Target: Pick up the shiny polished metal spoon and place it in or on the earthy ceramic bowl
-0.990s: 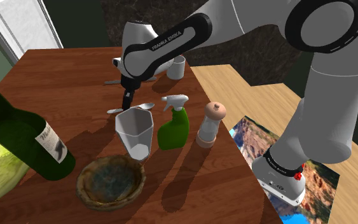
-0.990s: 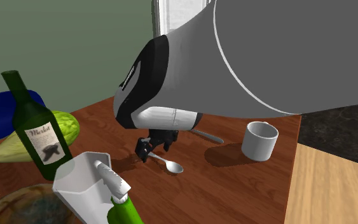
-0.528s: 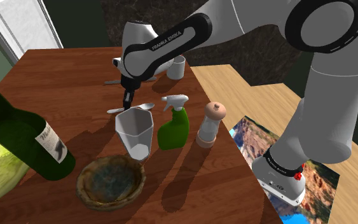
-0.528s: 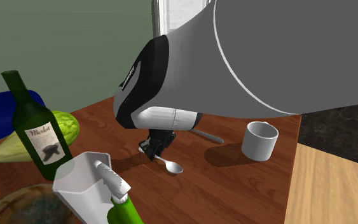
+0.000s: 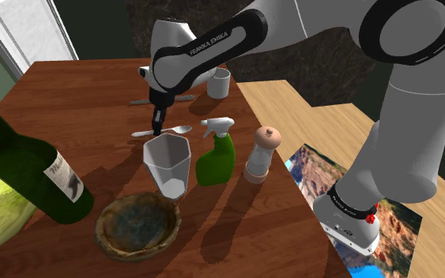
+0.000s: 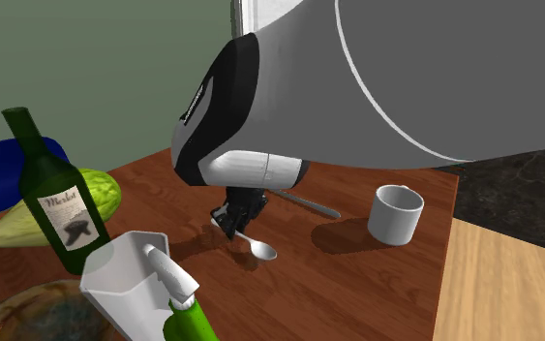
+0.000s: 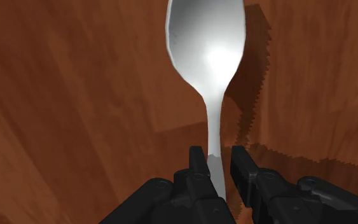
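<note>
A shiny metal spoon [image 7: 206,44] lies level just above the brown wooden table [image 5: 70,103], its shadow thrown on the wood beside it. My black gripper [image 7: 215,156] is shut on the spoon's thin handle, one finger on each side. In the shoulder view the gripper [image 5: 156,130] points straight down at the spoon [image 5: 177,129], right behind a white cup. The second exterior view shows the gripper [image 6: 229,225] clasping the handle with the spoon's [image 6: 260,250] bowl end sticking out. The earthy brown-green bowl [image 5: 137,227] sits near the table's front edge.
A white cup [image 5: 167,164], a green spray bottle [image 5: 216,154] and a pepper mill [image 5: 262,155] stand in a row between spoon and bowl. A dark wine bottle [image 5: 31,170] stands at the shoulder view's left. A white mug [image 5: 220,82] and another metal utensil [image 6: 309,205] lie behind.
The fingers have closed on the spoon's handle. The hand has since risen a little, taking the spoon with it.
</note>
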Action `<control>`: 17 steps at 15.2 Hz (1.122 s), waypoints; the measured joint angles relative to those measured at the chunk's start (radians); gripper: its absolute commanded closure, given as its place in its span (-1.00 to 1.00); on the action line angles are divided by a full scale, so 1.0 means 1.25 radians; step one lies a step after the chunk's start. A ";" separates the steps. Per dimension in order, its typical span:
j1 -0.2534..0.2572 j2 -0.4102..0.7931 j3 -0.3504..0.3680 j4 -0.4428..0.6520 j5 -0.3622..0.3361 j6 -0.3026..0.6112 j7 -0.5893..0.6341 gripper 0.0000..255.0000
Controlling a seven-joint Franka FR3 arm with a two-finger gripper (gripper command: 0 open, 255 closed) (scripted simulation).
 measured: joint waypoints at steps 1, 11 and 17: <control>0.000 -0.003 0.000 0.006 -0.001 -0.009 0.002 1.00; -0.002 -0.049 -0.003 0.051 -0.008 -0.098 0.020 1.00; -0.003 -0.071 -0.004 0.087 -0.013 -0.156 0.031 1.00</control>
